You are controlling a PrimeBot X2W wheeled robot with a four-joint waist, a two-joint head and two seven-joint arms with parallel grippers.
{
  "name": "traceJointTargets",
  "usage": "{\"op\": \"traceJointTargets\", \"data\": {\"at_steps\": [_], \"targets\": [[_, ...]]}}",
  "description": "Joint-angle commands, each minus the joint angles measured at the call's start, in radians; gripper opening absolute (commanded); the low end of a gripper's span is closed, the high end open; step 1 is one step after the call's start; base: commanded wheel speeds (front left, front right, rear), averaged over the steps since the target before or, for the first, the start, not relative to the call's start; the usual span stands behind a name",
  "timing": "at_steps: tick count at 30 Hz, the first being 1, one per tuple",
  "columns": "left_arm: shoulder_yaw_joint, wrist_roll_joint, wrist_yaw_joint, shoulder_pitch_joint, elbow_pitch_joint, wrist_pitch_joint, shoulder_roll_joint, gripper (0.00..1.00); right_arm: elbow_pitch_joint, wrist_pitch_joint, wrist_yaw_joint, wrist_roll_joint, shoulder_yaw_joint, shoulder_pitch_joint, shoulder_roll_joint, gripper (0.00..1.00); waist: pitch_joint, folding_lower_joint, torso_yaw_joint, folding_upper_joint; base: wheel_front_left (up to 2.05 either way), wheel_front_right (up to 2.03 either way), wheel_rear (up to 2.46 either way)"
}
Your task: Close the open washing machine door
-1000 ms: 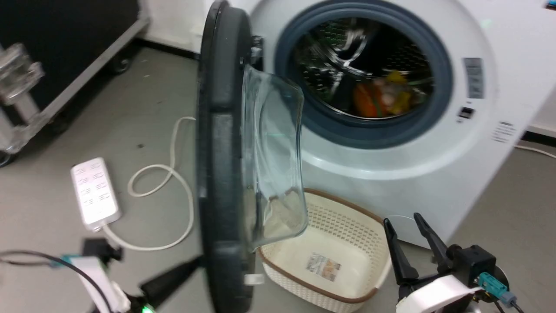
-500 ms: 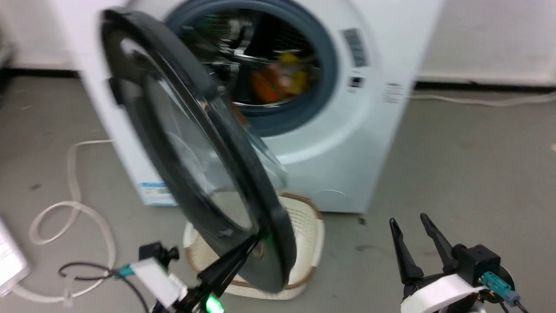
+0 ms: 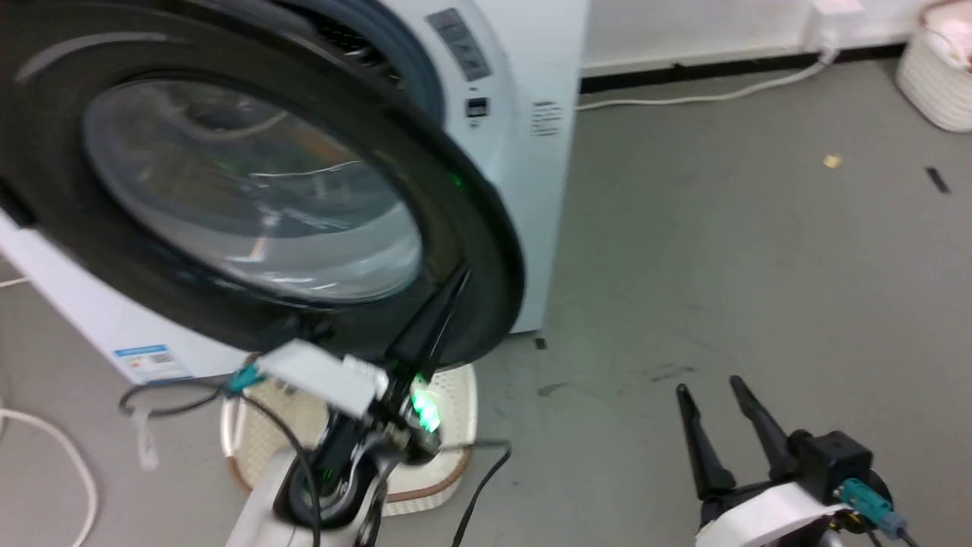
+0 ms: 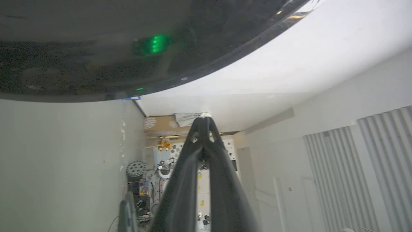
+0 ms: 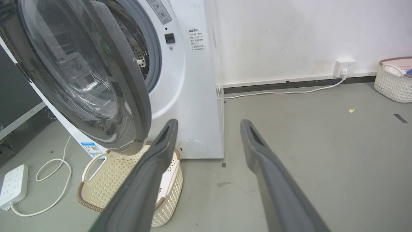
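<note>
The washing machine door [image 3: 250,190], round with a black rim and a clear glass bowl, stands partly swung toward the white washing machine [image 3: 531,152]. In the right wrist view the door [image 5: 90,77] still leaves a gap before the port and its grey gasket. My left gripper [image 3: 456,282] is shut, empty, its fingertips against the outer face of the door's rim near its lower right edge. The left wrist view shows those shut fingers [image 4: 202,129] beside the dark door rim [image 4: 96,48]. My right gripper [image 3: 706,395] hangs open over the floor at the lower right, away from the machine.
A cream perforated basket [image 3: 448,425] sits on the floor under the door, in front of the machine. A white power strip [image 5: 13,183] with a looped cord lies to the left. Another white basket [image 3: 934,83] stands by the far wall. Grey floor stretches to the right.
The door has swung from edge-on toward the machine, with my left gripper following against its rim. The head camera has turned, shifting the whole picture. The right gripper has moved too.
</note>
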Motion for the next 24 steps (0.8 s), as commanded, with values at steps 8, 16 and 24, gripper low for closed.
{"op": "traceJointTargets", "data": {"at_steps": [8,16,24], "targets": [[-0.005,0.433,-0.005,0.173,-0.086,-0.186,0.152,1.0,-0.048,-0.003,0.001,-0.004,0.045,0.02,0.002,1.0,-0.071,-0.0001,0.21,-0.0001,0.0,0.0,0.0],[-0.042,1.213,0.041,0.225,-0.041,-0.495,0.322,1.0,-0.058,-0.003,0.001,-0.068,0.132,0.004,-0.003,0.0,-0.075,-0.0001,0.376,-0.0001,0.0,0.0,0.0],[0.038,1.633,0.095,0.287,-0.107,-0.495,0.206,1.0,0.053,-0.003,0.001,-0.121,0.185,-0.152,-0.112,0.0,-0.011,-0.0001,0.471,-0.0001,0.0,0.0,0.0]]}}
